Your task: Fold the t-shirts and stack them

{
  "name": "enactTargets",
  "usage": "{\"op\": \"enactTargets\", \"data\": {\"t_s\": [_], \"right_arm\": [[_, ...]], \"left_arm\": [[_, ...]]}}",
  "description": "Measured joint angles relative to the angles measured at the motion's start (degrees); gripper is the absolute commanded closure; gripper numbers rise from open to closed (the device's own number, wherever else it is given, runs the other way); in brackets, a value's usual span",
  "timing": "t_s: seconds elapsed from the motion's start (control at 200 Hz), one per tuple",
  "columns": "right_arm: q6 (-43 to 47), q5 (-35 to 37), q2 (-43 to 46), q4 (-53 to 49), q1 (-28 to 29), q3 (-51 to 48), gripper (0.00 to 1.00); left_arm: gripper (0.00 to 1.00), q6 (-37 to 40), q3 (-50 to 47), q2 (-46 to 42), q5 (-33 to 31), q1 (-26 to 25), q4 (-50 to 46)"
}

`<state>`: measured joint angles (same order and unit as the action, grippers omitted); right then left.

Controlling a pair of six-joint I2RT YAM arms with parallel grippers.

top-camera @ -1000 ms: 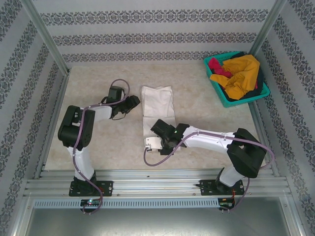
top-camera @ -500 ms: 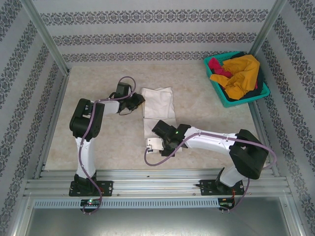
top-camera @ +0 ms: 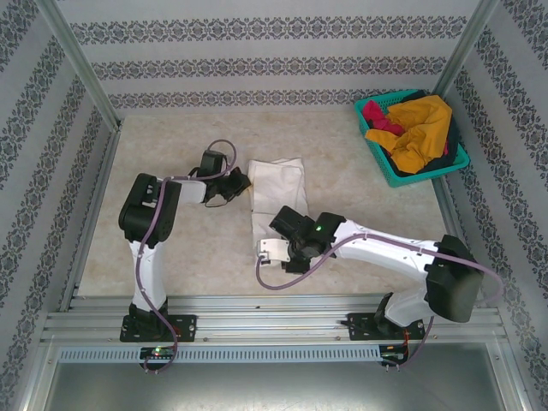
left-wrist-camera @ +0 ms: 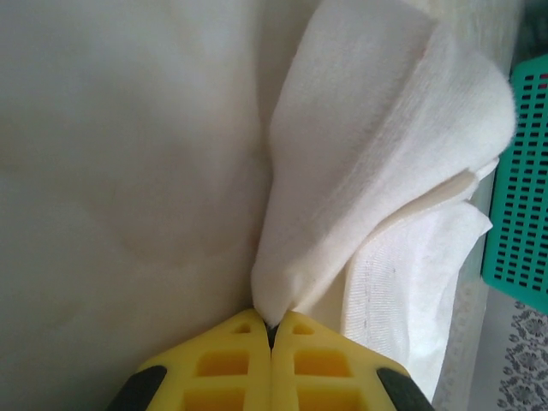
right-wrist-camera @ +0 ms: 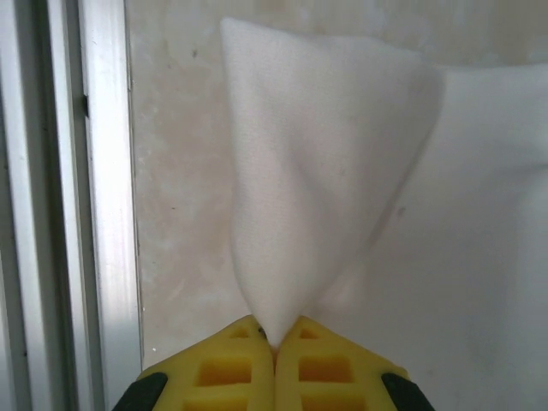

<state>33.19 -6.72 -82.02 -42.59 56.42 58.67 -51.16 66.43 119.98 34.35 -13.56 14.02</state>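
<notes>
W/ left gripper (left-wrist-camera: 272, 330) & right gripper (right-wrist-camera: 274, 336) both pinched on cream-white t-shirt (top-camera: 278, 181) edges, lift w/ right only, hold cloth taut for clean fold.

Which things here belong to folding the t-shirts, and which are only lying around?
Job: white t-shirt, pinched by the left gripper and right gripper; yellow shirt, magenta shirt, dark shirt.
Lying around: teal basket holding those three; table.

Cream marbled tabletop (top-camera: 171, 248) inside damask-striped wallpaper walls (top-camera: 274, 64), aluminium rails (top-camera: 274, 321) along the near edge
</notes>
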Motion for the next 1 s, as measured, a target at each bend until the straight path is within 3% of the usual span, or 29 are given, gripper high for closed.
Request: {"op": "enactTargets", "data": {"t_s": [0.335, 0.719, 0.999], "right_arm": [[8.85, 3.89, -2.60, -4.50, -5.44, 13.38, 1.00], [20.83, 7.15, -18.08, -4.76, -14.29, 30.60, 1.00], [24.09, 7.39, -27.93, -3.17, -17.03, 40.94, 1.00]], "left_arm": [[1.00, 0.35, -8.87, -4.90, 1.70, 0.02, 3.54], [1.00, 1.36, -11.34, -5.14, 2.93, 0.26, 7.32], [1.00, 4.04, -9.75, -4.31, 4.92, 0.85, 5.11]]}}
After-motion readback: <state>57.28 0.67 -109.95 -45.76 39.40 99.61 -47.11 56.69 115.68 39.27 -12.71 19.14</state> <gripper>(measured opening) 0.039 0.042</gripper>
